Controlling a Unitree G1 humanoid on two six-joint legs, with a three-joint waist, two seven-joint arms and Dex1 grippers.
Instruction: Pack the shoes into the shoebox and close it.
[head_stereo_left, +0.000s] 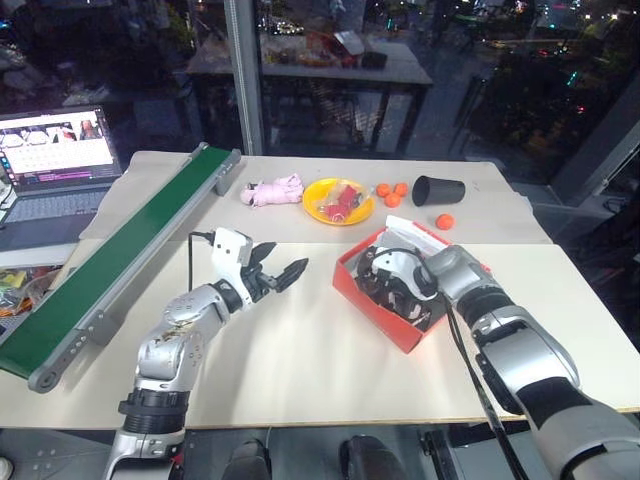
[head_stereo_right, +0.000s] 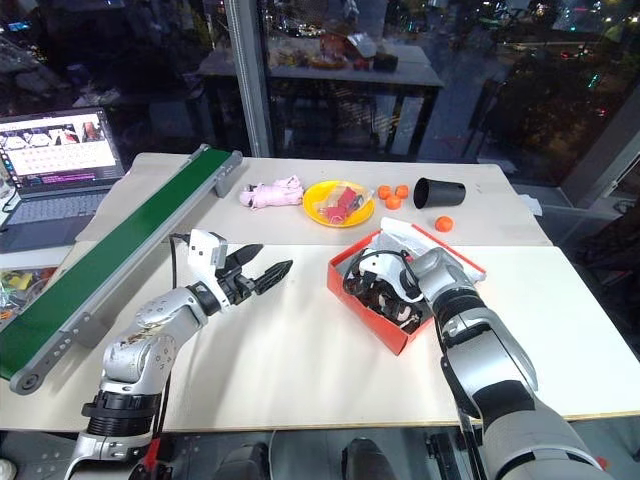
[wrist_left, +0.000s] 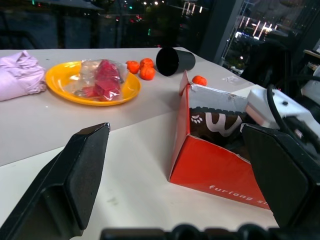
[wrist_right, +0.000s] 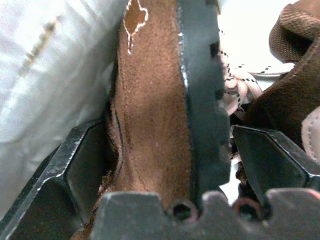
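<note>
The red-orange shoebox (head_stereo_left: 372, 308) stands open right of the table's middle, its lid (head_stereo_left: 415, 233) folded back on the far side. Dark-brown shoes (head_stereo_left: 384, 291) with white laces lie inside. My right gripper (wrist_right: 170, 136) reaches down into the box, open, with one shoe (wrist_right: 150, 110) on its side between the fingers, sole to one side and suede to the other. A second shoe (wrist_right: 290, 95) lies beside it. My left gripper (head_stereo_left: 285, 259) hovers open above the bare table left of the box, holding nothing. From the left wrist I see the box wall (wrist_left: 215, 172) and a brown shoe (wrist_left: 216, 123) inside.
Behind the box are a yellow plate (head_stereo_left: 315, 211) with red packets, a pink plush toy (head_stereo_left: 272, 190), four orange balls (head_stereo_left: 392, 192), and a black cup (head_stereo_left: 437, 190) on its side. A green conveyor (head_stereo_left: 120, 250) runs along the left. A laptop (head_stereo_left: 55, 160) sits far left.
</note>
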